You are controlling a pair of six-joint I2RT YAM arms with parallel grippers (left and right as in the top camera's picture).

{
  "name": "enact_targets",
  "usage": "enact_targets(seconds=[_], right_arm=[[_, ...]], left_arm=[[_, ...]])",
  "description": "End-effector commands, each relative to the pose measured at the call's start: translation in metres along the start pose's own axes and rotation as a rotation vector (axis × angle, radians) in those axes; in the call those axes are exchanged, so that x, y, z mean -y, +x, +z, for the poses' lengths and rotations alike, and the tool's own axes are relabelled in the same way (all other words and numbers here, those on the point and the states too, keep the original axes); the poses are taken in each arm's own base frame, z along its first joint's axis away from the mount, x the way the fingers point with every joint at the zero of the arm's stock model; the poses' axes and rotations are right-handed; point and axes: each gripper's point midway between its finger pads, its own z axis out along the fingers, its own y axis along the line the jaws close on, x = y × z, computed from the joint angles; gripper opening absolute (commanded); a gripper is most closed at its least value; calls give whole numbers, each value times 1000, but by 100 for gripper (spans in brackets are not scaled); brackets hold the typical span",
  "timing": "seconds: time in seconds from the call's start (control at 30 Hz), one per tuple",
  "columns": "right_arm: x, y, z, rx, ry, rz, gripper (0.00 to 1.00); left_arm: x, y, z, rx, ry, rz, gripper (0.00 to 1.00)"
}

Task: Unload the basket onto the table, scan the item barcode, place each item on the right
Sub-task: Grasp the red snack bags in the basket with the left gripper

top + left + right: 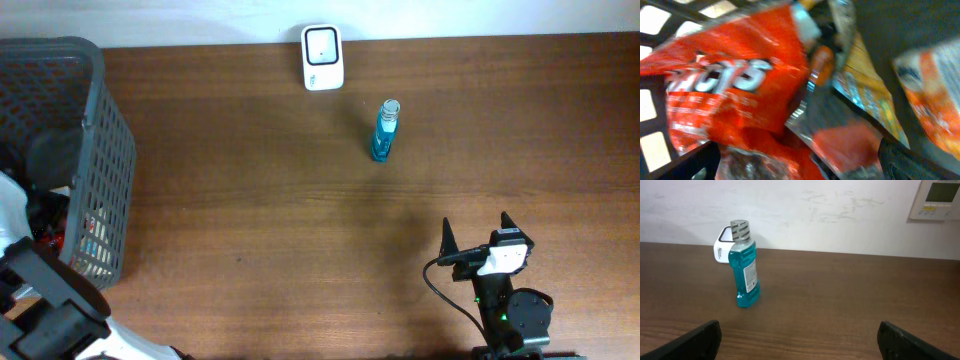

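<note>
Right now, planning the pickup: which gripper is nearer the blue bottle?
Right. The right gripper is in front of the blue bottle, facing it; the left gripper is in the basket far left.

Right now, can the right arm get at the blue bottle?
Probably yes: the right gripper is open, the blue bottle stands upright ahead of it, and only bare table lies between them.

Table [250,200]: brown wood grain, smooth, low sheen. Basket [105,150] — grey plastic mesh, matt. Scanner [323,57]: white plastic, smooth, slightly glossy. Bottle [745,277] — clear plastic with blue liquid inside, ribbed grey cap. Snack bag [735,80]: red film, glossy and crinkled, blurred in the left wrist view. Wall [815,210]: white, matt, scuffed.
</note>
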Motion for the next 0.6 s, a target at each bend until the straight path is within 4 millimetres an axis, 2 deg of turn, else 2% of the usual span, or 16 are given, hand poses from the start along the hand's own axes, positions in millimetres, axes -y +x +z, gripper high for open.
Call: enact_targets(seconds=[0.0, 0.07, 0.13, 0.17, 0.2, 0.27, 0.3, 0.37, 0.43, 0.47, 0.53, 0.57], right_arm=[[-1, 3, 0, -5, -1, 4, 98], [-1, 3, 0, -5, -1, 4, 98], [-1, 3, 0, -5, -1, 4, 98], [-1, 3, 0, -5, -1, 4, 98], [-1, 3, 0, -5, -1, 4, 98], [-1, 3, 0, -5, -1, 4, 98], [-1, 3, 0, -5, -1, 4, 98], [-1, 3, 0, -5, -1, 4, 98], [-1, 3, 0, -5, -1, 4, 98], [-1, 3, 0, -5, -1, 4, 98], [-1, 3, 0, -4, -1, 4, 98], [-1, 3, 0, -5, -1, 4, 98]], left_arm=[[-28, -5, 11, -21, -46, -115, 99], [-33, -4, 13, -34, -48, -125, 99], [-34, 0, 16, -46, -55, -121, 90], [-34, 4, 18, -59, -52, -117, 84], [-29, 11, 23, -79, -32, -117, 68], [-27, 17, 30, -90, -21, -116, 50], [-28, 21, 33, -97, -26, -113, 43], [-28, 20, 33, -95, -25, -113, 34], [-26, 13, 28, -78, -14, -119, 27], [-25, 8, 25, -68, -8, -116, 20], [-19, -6, 5, -56, 36, -128, 0], [-14, -10, -2, -60, 69, -133, 0]])
